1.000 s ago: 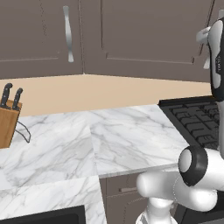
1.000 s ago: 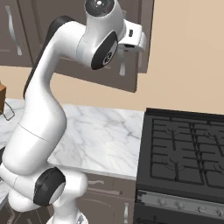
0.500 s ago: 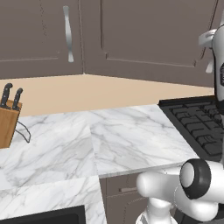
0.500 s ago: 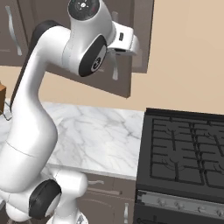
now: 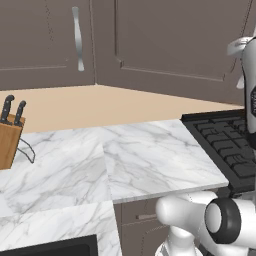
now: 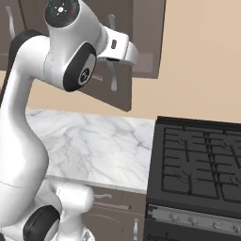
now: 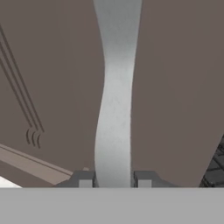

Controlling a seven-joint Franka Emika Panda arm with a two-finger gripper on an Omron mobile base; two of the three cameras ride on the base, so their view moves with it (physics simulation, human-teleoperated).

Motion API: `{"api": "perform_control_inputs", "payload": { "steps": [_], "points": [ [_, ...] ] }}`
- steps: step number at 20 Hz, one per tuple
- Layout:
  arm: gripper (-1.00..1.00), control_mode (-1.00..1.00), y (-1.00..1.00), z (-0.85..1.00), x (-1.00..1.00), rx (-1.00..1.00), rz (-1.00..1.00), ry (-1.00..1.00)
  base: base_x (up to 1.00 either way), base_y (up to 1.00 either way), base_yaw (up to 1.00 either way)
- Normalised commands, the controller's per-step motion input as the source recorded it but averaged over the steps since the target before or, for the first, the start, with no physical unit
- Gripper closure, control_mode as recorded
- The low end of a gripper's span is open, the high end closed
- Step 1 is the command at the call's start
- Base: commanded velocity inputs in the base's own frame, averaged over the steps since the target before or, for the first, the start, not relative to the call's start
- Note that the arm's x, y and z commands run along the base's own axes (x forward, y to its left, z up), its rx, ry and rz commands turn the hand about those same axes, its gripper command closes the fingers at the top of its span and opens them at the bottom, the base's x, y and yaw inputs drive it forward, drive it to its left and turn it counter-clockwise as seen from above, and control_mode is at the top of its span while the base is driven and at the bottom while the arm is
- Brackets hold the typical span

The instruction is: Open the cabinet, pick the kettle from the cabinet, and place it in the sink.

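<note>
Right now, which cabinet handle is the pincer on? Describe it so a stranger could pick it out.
Look at the dark wall cabinet above the marble counter, beside the black stove. On the door nearest the stove hangs a long curved silver handle. Unlike the other handle further along, the pincer straddles this one.

This is a home kitchen, rendered rather than filmed. Dark grey-brown wall cabinets (image 5: 165, 40) with long curved silver handles (image 5: 77, 37) hang above a white marble worktop (image 5: 125, 160). A black gas hob (image 6: 197, 160) with cast grates sits flush beside it, and a wooden knife block (image 5: 9, 140) stands on the marble against a beige wall (image 5: 115, 102).
</note>
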Motion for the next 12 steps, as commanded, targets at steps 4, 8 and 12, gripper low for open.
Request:
{"api": "perform_control_inputs", "payload": {
  "steps": [4, 8, 12],
  "points": [
    [1.0, -1.0, 0.24, 0.0, -0.4, -0.01, -0.06, -0.01, 0.0, 0.0, 0.0],
    [1.0, -1.0, 0.24, 0.0, -0.4, -0.02, -0.06, -0.03, 0.0, 0.0, 0.0],
    [1.0, -1.0, 0.24, 0.0, -0.4, -0.02, -0.06, -0.02, 0.0, 0.0, 0.0]
  ]
}}
